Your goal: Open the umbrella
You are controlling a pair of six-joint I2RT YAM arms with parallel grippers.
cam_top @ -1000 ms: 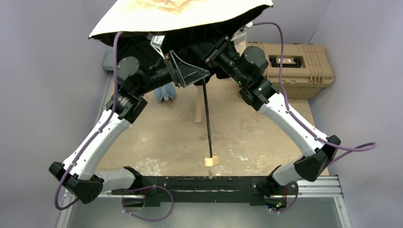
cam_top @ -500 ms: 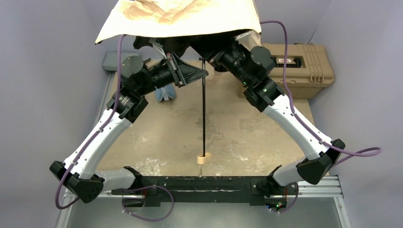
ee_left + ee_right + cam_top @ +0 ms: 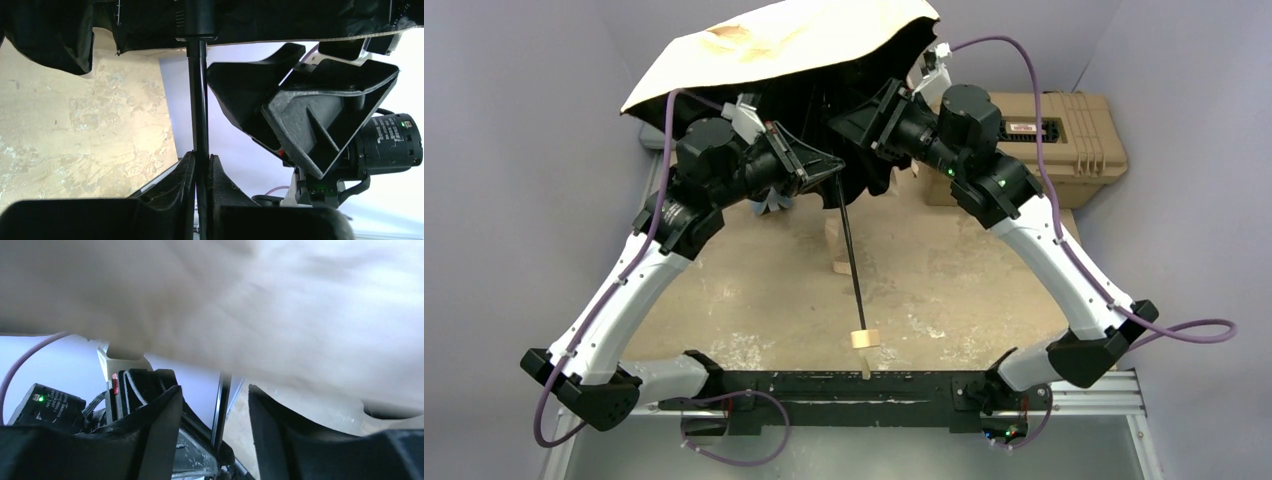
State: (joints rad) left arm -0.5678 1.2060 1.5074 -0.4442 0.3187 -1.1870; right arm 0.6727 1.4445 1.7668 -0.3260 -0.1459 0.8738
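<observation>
Overall position: the umbrella [image 3: 774, 45] is held up over the far half of the table [image 3: 964, 290], between the two arms.
Canopy: the beige canopy [image 3: 824, 30] faces up, tilted and rumpled rather than taut; its black underside hangs over both wrists.
Shaft: the thin black shaft [image 3: 852, 260] slants down from under the canopy toward the near edge.
Handle: the cream handle [image 3: 865, 338] is at the shaft's low end, close to the table by the base rail; whether it touches cannot be told.
Left gripper: the left gripper [image 3: 200, 162] has its fingers [image 3: 180, 185] pressed together on the shaft, below a black collar.
Right gripper: the right gripper [image 3: 214, 395] has its fingers [image 3: 160, 425] apart; the shaft shows in the gap, with neither finger touching it.
Toolbox: a tan toolbox [image 3: 1049, 135] sits at the far right, behind the right arm.
Pouch: a blue pouch [image 3: 772, 200] peeks out below the left wrist.
</observation>
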